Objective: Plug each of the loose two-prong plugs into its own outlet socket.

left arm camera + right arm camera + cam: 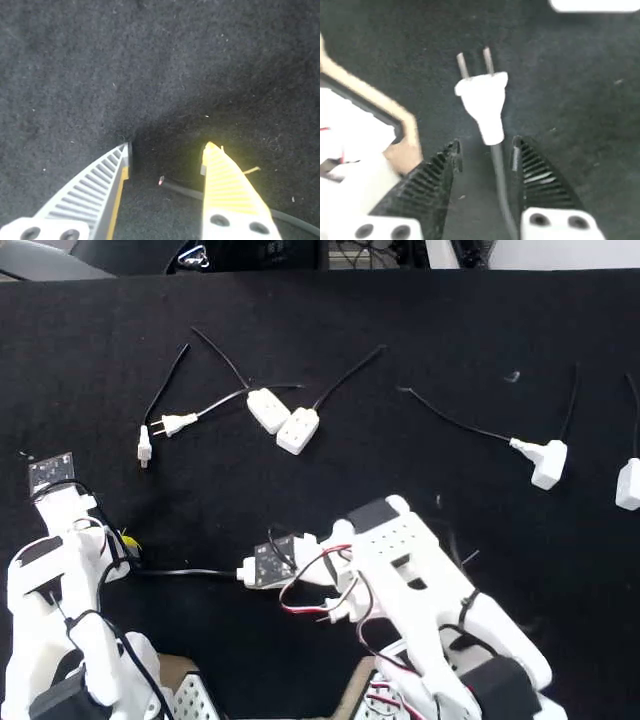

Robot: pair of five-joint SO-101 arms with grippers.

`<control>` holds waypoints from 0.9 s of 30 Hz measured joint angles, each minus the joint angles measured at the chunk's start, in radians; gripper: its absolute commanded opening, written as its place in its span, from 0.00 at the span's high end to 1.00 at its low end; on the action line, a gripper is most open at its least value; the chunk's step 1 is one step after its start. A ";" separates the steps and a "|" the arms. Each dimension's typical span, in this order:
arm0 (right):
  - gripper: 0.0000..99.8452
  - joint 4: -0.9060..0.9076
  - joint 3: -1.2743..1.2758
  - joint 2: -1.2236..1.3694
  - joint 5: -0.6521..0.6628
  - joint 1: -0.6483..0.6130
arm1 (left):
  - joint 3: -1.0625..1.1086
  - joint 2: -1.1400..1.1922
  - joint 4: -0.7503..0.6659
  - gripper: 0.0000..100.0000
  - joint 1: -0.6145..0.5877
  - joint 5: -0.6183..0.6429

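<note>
the right gripper (485, 144) is sitting open near 6 o'clock on the black mat (400, 330), its fingers (442, 165) standing apart on either side of a cord (499, 185) and not clamping it. just ahead of the fingertips the white plug (482, 102) is lying flat. its two prongs (488, 61) are pointing away from the gripper and its cord is trailing back between the fingers. its long axis is running along the 9-to-3 line, and i am judging the prongs to be facing 9 o'clock. just beyond, on that side, a white block (247, 571) is lying, probably a socket, with its own black lead (190, 571) running off toward 9 o'clock. the end of that lead is lying between the spread fingers of the left gripper (167, 146), which is holding nothing, near 8 o'clock.

farther out, one loose plug (175, 424) and another loose plug (144, 448) are lying at 10 o'clock. one bare socket (268, 410) and a second bare socket (297, 430) are sitting side by side at 11 o'clock. at 3 o'clock a joined pair (545, 462) is looking already mated, so perhaps one plug is done. everything else, including the plug at the right gripper, is waiting to be pushed home.
</note>
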 measured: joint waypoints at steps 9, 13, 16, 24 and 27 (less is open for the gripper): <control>0.84 -0.216 0.095 0.011 0.017 0.000 | 0.000 0.000 0.000 0.77 0.000 0.000; 0.85 -0.261 0.129 -0.002 0.018 0.002 | 0.000 0.000 0.000 0.77 0.000 0.000; 0.84 -0.259 0.133 -0.002 0.021 0.002 | 0.000 0.000 0.000 0.77 0.000 0.000; 0.97 -0.278 0.133 -0.002 0.021 0.005 | 0.000 0.000 0.000 0.77 0.000 0.000; 0.99 -0.281 0.133 -0.002 0.021 0.005 | 0.000 0.000 0.000 0.77 0.000 0.000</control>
